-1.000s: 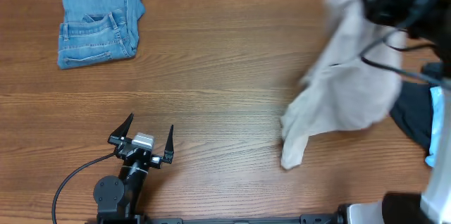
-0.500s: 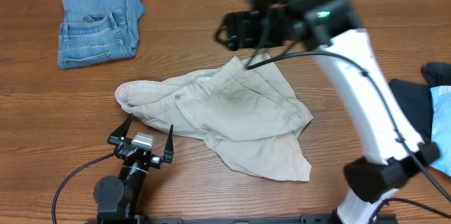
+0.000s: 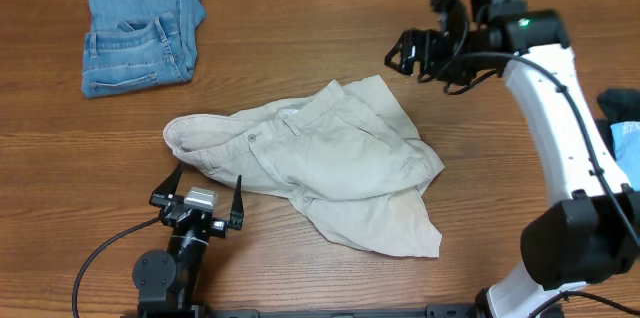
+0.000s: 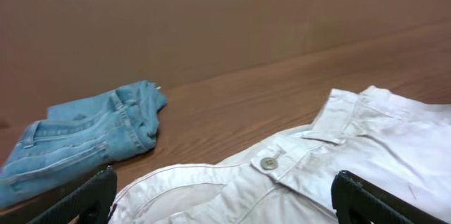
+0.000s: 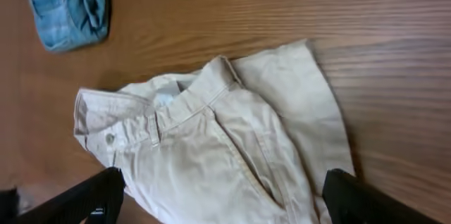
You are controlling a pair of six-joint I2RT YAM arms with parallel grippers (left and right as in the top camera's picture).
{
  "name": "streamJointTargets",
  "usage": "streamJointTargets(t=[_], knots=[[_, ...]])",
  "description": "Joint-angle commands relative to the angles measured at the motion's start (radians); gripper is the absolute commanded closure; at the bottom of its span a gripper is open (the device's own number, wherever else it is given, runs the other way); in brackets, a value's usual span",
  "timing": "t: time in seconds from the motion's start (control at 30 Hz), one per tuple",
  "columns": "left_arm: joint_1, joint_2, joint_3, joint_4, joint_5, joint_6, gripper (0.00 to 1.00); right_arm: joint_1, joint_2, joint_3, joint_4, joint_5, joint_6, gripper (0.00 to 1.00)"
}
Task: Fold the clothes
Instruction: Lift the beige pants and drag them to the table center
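Shorts, place: we see the cream-beige shorts (image 3: pixel 320 163) lying loose on the table (image 3: pixel 300 58) near its middle, held by neither arm.
Shorts, long axis: it runs left to right, tipping a little nearer at the right end.
Shorts, heading: the waistband (image 3: pixel 215 133) with its button (image 4: pixel 268 163) faces left. The two legs fan out to the right, one toward the far side and one toward the near right.
Shorts, lay: rumpled, with one leg partly over the other, so we judge they are spread for flattening and not yet folded.
Left arm: the left gripper (image 3: pixel 210 174) has its jaws spread wide with nothing between them. It is at the near left, just beside the waistband end; whether a fingertip touches the cloth we cannot tell.
Why there: we judge it waits where the waistband is within easy reach.
Right arm: the right gripper (image 3: pixel 413 33) has its fingers wide apart and empty, above the table at the far right, off the far leg.
Why there: we judge this leaves the cloth free to settle.
Done pile: a blue denim piece (image 3: pixel 140 33) sits folded at the far left, well apart from the shorts.
Waiting pile: a dark piece (image 3: pixel 598 158) and a light-blue piece (image 3: pixel 628 140) lie at the right edge, partly cut off.
Next move, as we judge it: smooth the legs together along the long axis before any fold.
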Motion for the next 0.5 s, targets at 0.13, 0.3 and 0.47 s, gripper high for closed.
streamJointTargets(t=[0.13,0.3,0.47], knots=[[0.008,-0.009,-0.003,-0.002,-0.043,0.018,0.00,0.155,0.017,-0.203,0.267,-0.059,-0.032,0.11],[0.008,-0.009,-0.003,-0.002,-0.039,0.011,0.00,0.215,0.137,-0.209,0.367,0.020,0.095,0.11],[0.008,-0.009,-0.003,-0.002,-0.040,0.012,0.00,0.215,0.247,-0.209,0.468,0.019,0.151,0.11]])
